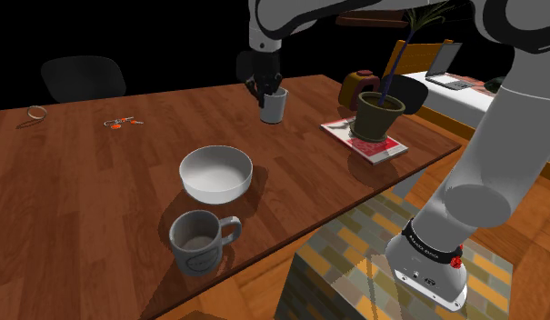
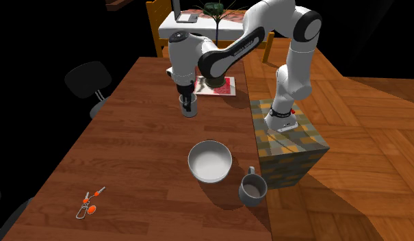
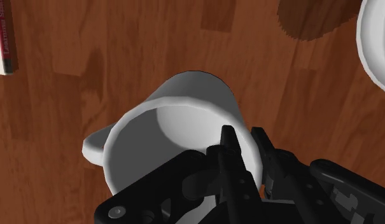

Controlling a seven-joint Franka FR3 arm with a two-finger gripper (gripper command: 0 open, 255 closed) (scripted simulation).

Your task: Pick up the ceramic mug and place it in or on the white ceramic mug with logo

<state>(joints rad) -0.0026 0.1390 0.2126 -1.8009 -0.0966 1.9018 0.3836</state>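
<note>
Mugs, two: plain white mug (image 1: 275,109) beyond the bowl (image 1: 215,173), away from the bench's (image 1: 100,191) near edge; grey logo mug (image 1: 198,241) just beside the bowl, at that edge. Gripper (image 3: 243,131), one: in the wrist view it pinches the white mug's wall, one finger inside the rim, one outside. Bowl, one, white, mid-bench. Pot (image 1: 379,115), one, holding a plant, standing on a red book (image 1: 382,148), well apart from the bowl. Shoulder view: ring (image 1: 36,114), one, and keys (image 1: 123,122), far from the bowl.
</note>
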